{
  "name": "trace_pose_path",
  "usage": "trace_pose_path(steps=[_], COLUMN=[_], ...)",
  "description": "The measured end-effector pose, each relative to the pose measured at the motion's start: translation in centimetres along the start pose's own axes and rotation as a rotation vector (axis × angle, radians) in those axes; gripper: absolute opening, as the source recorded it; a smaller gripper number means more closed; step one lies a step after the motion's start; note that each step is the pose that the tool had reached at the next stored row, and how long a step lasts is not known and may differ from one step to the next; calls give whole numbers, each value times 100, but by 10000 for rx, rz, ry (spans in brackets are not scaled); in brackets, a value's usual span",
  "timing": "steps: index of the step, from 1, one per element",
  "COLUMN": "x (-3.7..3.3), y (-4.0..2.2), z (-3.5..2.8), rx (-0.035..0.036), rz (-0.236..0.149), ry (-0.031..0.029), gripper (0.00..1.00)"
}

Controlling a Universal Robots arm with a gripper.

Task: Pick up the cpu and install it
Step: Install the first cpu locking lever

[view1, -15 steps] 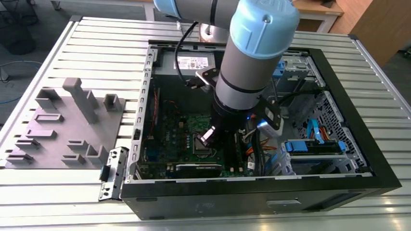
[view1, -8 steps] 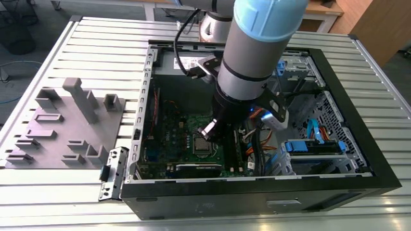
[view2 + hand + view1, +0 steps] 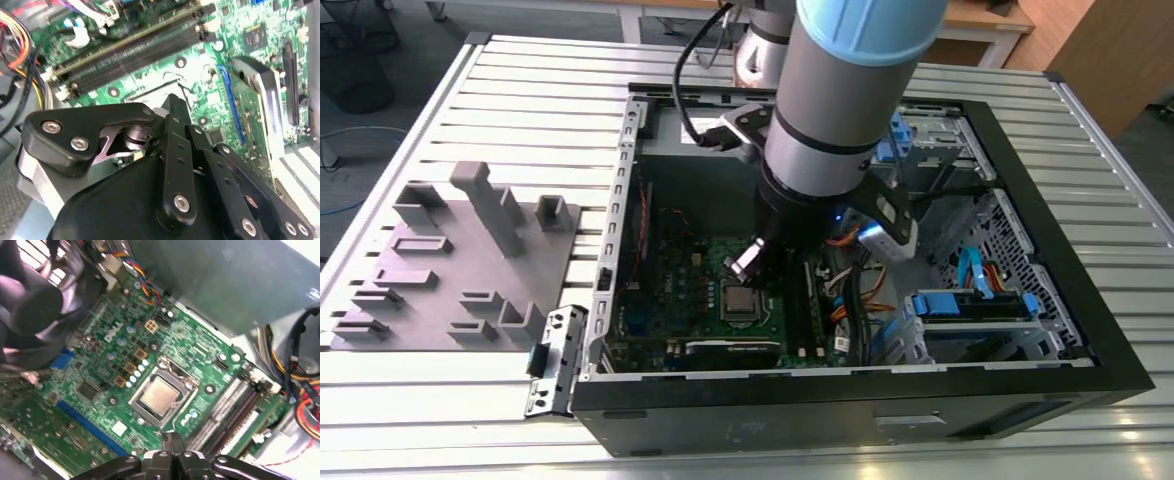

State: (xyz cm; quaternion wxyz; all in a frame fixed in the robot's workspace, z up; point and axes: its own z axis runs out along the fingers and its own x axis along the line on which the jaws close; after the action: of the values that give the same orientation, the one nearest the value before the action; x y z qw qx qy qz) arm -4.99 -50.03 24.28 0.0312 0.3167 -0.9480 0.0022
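Inside the socket frame lay the small silvery-grey square metal cpu (image 3: 159, 397), the pressed-together black gripper (image 3: 171, 442) empty.
I judged it light, stiff, fragile; edges only.

The whole setup sits on a ribbed aluminium table (image 3: 494, 110) made of long slatted profiles, pretty bright under even overhead light. Beyond the table's far edge there's a grey-blue floor (image 3: 400, 30) with some dark cabling and what looks like a black mesh bin (image 3: 354, 60) off toward the exterior view's left. Also past that far edge, a light wooden desk (image 3: 974, 20) with white legs, and a brownish wooden panel (image 3: 1107, 50) at the exterior view's right.
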Motion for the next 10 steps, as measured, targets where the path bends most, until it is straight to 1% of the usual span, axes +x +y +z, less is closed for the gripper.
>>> trace_pose_path(steps=[4,5,6,7,8,10], x=[119,147,172,196,218,263], y=[109,132,153,171,188,223], z=[10,14,16,19,22,27], rx=[15,21,42,78,134,287], rz=[10,14,14,14,15,23], ry=[-21,-48,-90,-159,-249,-482], gripper=[11,11,11,11,11,11])
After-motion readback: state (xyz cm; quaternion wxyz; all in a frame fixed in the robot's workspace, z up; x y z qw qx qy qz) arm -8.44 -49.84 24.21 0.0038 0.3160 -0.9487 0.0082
